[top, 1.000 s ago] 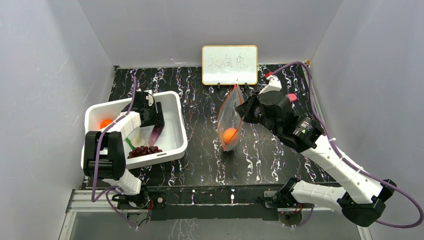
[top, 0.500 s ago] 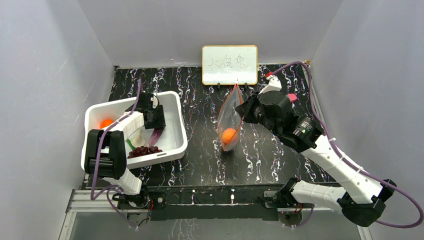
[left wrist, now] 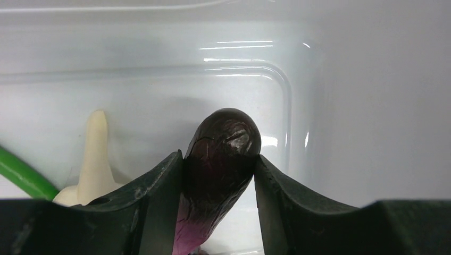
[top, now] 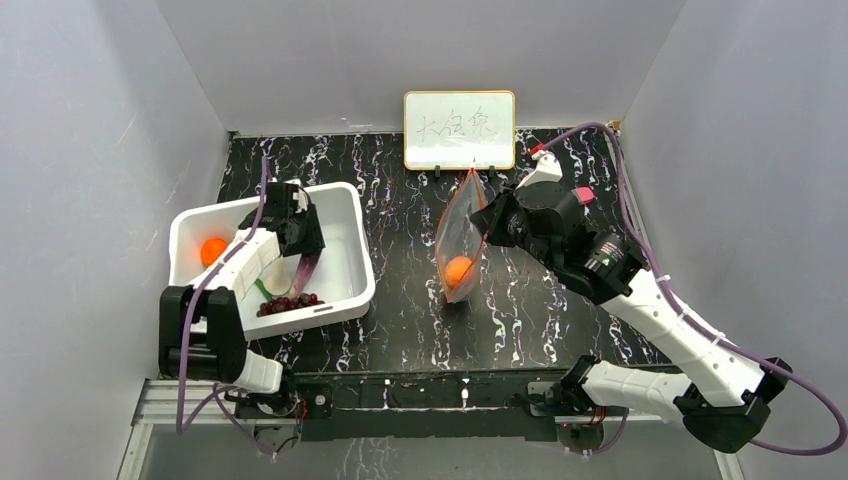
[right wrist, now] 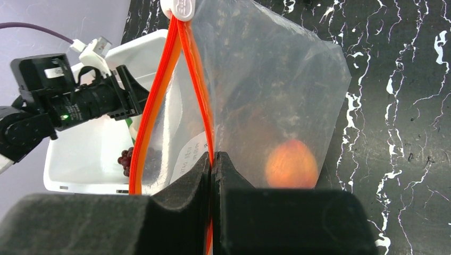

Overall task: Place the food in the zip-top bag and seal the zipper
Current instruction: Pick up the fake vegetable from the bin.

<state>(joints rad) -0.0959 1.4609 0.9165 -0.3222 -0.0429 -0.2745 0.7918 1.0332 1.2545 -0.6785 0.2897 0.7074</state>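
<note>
The left gripper (left wrist: 218, 158) is lowered into the bin (top: 340, 225) at the table's (top: 540, 310) left side. Its jaws are closed against both sides of the eggplant (left wrist: 223, 143), which is pinched near its dark rounded end. Whether the eggplant is lifted off the bin floor cannot be told. A whitish piece (left wrist: 95, 154) and a green stem (left wrist: 24, 175) are seen just left of the jaws. An orange (top: 211, 249) is located in the bin's left part, and the grapes (top: 288, 301) are located against its near wall.

The right gripper (right wrist: 213, 159) is positioned near the table's middle. Its jaws are pressed together on one strip of the zipper (right wrist: 154, 95), and the bag (right wrist: 266, 79) is held upright by that edge. The two zipper strips are spread apart below the white slider (right wrist: 183, 8), so the mouth is open and is faced toward the bin. A second orange (right wrist: 291, 163) is contained in the bag's lower part. A whiteboard (top: 459, 129) is stood at the table's far edge.
</note>
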